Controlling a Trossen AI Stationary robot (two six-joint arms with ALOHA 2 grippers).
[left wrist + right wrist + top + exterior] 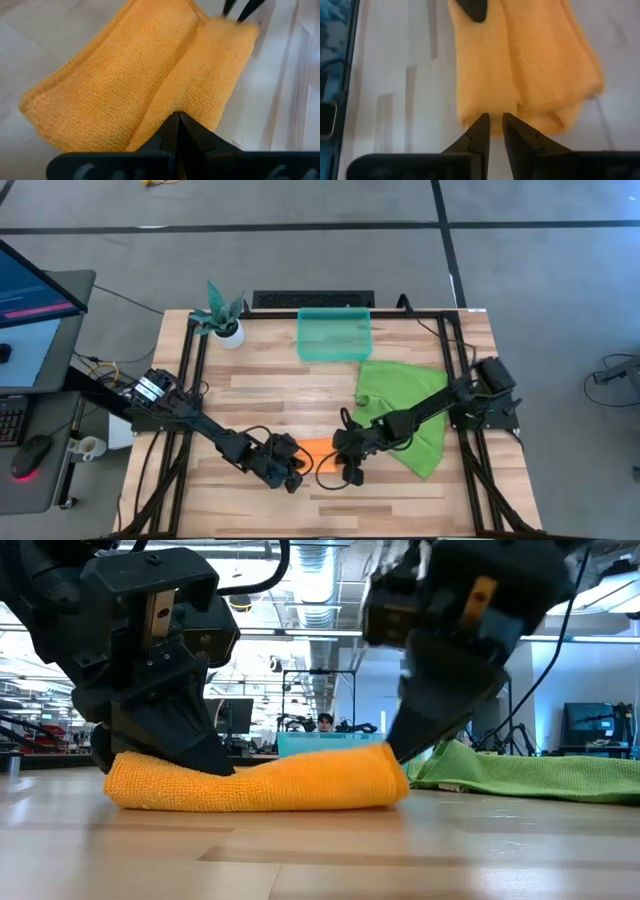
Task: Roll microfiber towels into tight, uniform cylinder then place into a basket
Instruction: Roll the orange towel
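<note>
Inspection from left to right across the wooden table (pixel 400 480): a white-potted plant (pixel 222 317) is noted at the far left corner. The left arm is seen reaching in from the left edge, and the left gripper (pixel 290 472) is set down on the left end of the orange towel (pixel 260 780), its fingers (pixel 177 131) pressed together, tips resting on the cloth at a fold line; nothing is seen clamped between them. The orange towel is found near the front middle of the table, folded or partly rolled into a low, thick bundle lying flat on the wood. At its right end the right gripper (pixel 496 120) is placed, its fingers a narrow gap apart at the towel's edge; whether cloth is pinched in that gap cannot be told. The basket (pixel 334 334) is observed at the far middle edge, well apart from the orange towel. The green towel (pixel 405 405) is found spread unrolled just to the near right of the basket, partly beneath the right arm.
</note>
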